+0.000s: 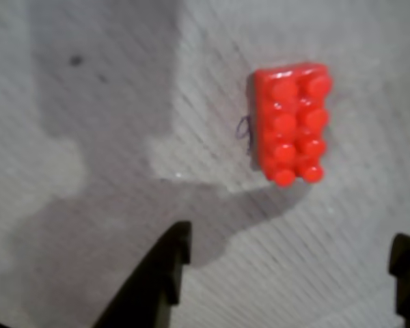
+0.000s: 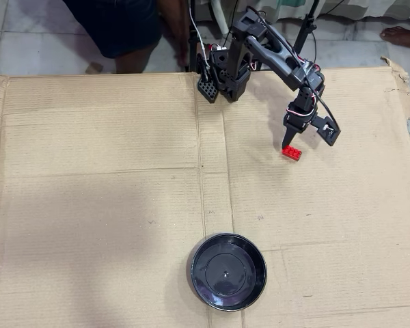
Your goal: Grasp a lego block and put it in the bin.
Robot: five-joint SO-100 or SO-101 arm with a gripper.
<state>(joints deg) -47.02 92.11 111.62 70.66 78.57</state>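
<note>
The red lego block (image 1: 292,123) lies flat on the cardboard, studs up, in the upper right of the wrist view. My gripper (image 1: 287,263) is open, its two dark fingertips showing at the bottom edge with the block just beyond the gap between them. In the overhead view the lego block (image 2: 292,153) sits right of centre, and the gripper (image 2: 309,140) hovers just above it with jaws spread. The bin (image 2: 228,271), a round glossy black dish, stands empty near the bottom centre, well apart from the block.
A large cardboard sheet (image 2: 109,191) covers the floor as the work surface. The arm's base (image 2: 222,75) stands at its top edge. A person's legs (image 2: 123,27) are behind the sheet, and a bare foot (image 2: 403,34) is at the top right.
</note>
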